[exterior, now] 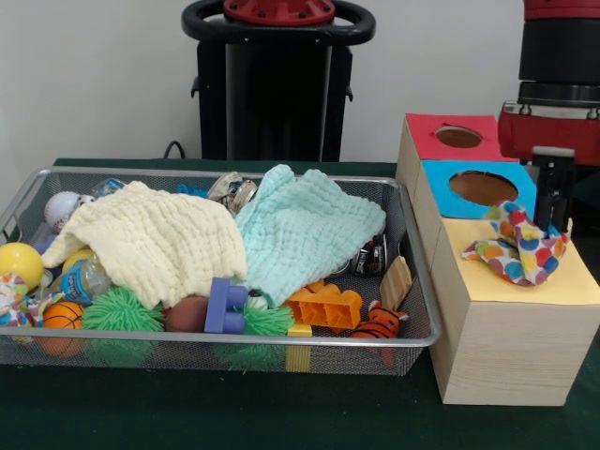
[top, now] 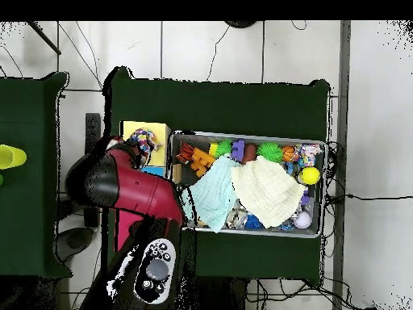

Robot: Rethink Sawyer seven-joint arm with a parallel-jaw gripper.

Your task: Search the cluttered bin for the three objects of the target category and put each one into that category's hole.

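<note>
One polka-dot cloth (exterior: 517,248) lies bunched on the yellow top (exterior: 553,281) of the wooden box, right of the wire bin (exterior: 412,272). It covers the spot where the hole would be, so the hole is hidden. My gripper (exterior: 555,211) hangs right behind the cloth's far right corner, touching or nearly touching it. In the overhead view the cloth (top: 143,144) shows on the yellow top (top: 137,127) beside the bin (top: 242,135), with my arm (top: 121,182) over the gripper. A scrap of dotted fabric (exterior: 11,292) shows at the bin's left end.
A cream cloth (exterior: 150,239) and a mint-green cloth (exterior: 305,230) cover most of the bin's clutter of balls, blocks and toys. The blue-topped hole (exterior: 483,187) and the red-topped hole (exterior: 458,137) lie behind the yellow top. A yellow ball (exterior: 19,262) sits far left.
</note>
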